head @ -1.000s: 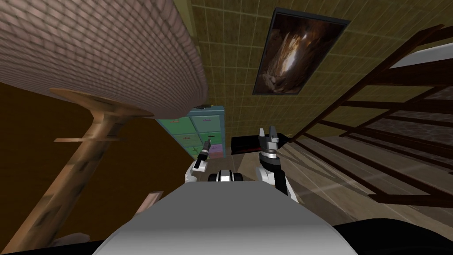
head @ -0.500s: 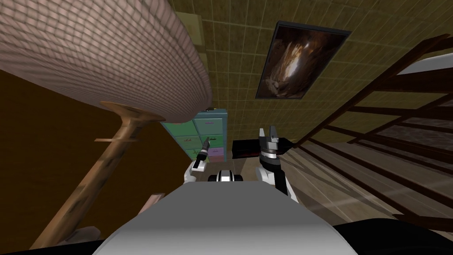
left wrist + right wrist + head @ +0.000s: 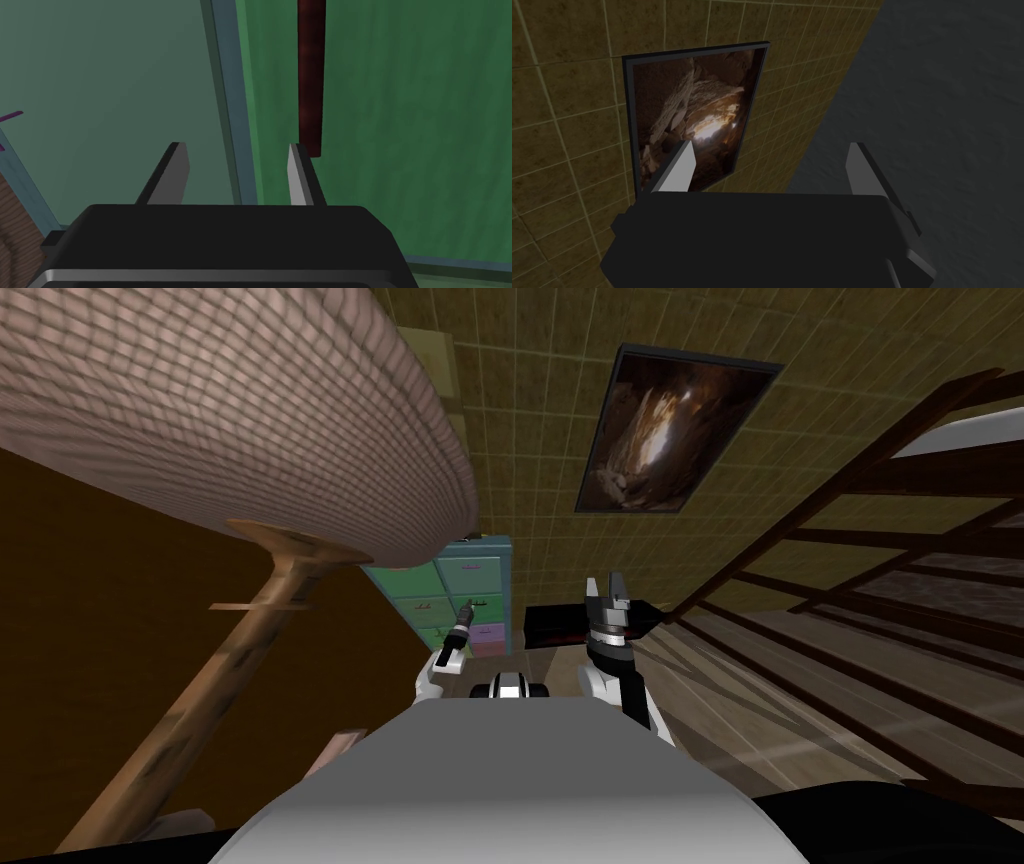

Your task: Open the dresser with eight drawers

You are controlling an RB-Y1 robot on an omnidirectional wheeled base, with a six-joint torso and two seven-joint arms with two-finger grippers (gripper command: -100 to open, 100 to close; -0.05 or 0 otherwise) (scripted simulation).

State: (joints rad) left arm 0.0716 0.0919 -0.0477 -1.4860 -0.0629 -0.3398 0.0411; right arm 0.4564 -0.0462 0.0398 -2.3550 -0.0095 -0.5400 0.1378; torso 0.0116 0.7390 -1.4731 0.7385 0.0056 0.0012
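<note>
Two grippers, both w/ fingers apart, empty. Left gripper (image 3: 232, 160) at dresser (image 3: 480, 570), ahead to my left. Dark red handle (image 3: 311, 75) on green drawer (image 3: 400, 125) sits just beside one finger, not between. Step: lining up, I reckon. Next: sidestep to straddle handle, clamp, pull. Right gripper (image 3: 608, 588) idle.

We see a floor (image 3: 720, 718) of greyish-brown planks running up to a tiled wall (image 3: 520, 408). Against that wall the dresser (image 3: 470, 588) stands upright on the floor, with a teal frame, green drawer fronts and a purple one low down. Just beside the dresser a low black box (image 3: 565, 626) lies on the floor, and a dark brown slatted frame (image 3: 850, 588) stretches over the planks; we cannot tell where it touches them.
</note>
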